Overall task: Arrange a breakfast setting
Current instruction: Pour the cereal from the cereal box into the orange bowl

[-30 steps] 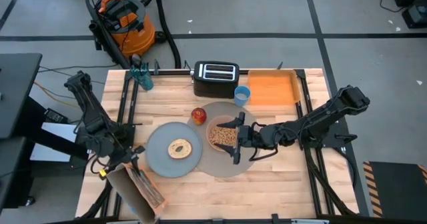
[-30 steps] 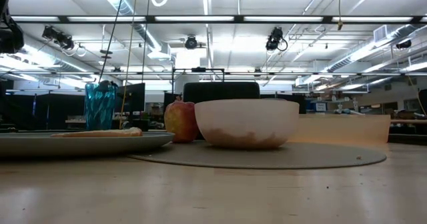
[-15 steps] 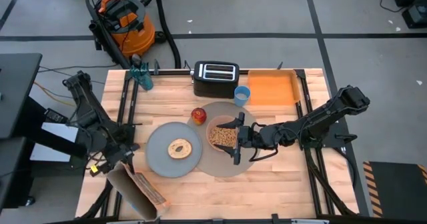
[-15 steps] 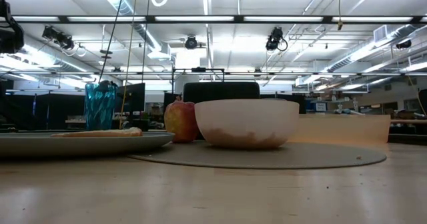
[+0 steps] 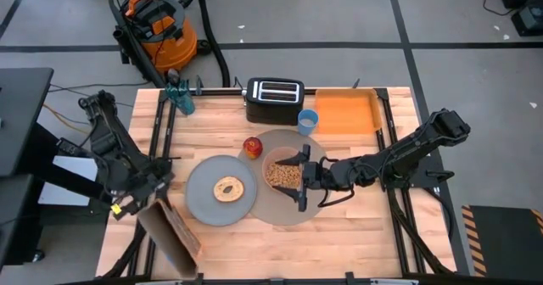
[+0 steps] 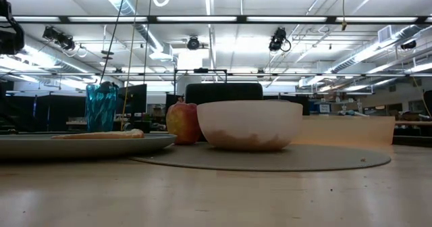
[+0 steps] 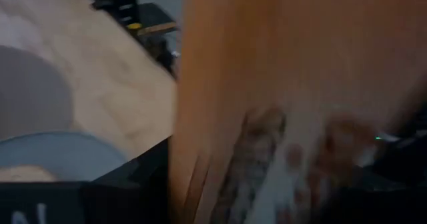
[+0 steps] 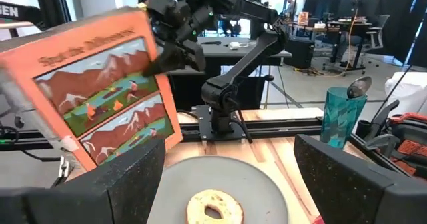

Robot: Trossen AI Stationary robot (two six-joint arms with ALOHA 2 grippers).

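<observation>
Wooden tabletop (image 5: 254,124) sits in a workshop with a grey floor and an orange vacuum (image 5: 157,26) behind it. At its left edge the left gripper (image 5: 146,193) grasps a cereal box (image 5: 170,238), orange with mountain pictures on its face; in the right wrist view the box (image 8: 100,87) hangs tilted in those fingers, beyond the plate from that camera. Toward the table's middle from that gripper lies the grey-blue plate (image 5: 222,190) with the bagel (image 5: 228,188) on it. The right gripper (image 5: 299,181) hovers with its fingers spread wide and empty, astride the near side of the pink bowl (image 5: 282,171), which holds cereal and rests on the large grey mat (image 5: 293,209). Just past the bowl from this gripper is the red apple (image 5: 252,147); behind the gripper stands the small blue cup (image 5: 307,120), beside the black toaster (image 5: 274,98) and the orange tray (image 5: 348,113). Farther left, a teal tumbler (image 5: 181,98) holds the spoon (image 8: 357,88).
</observation>
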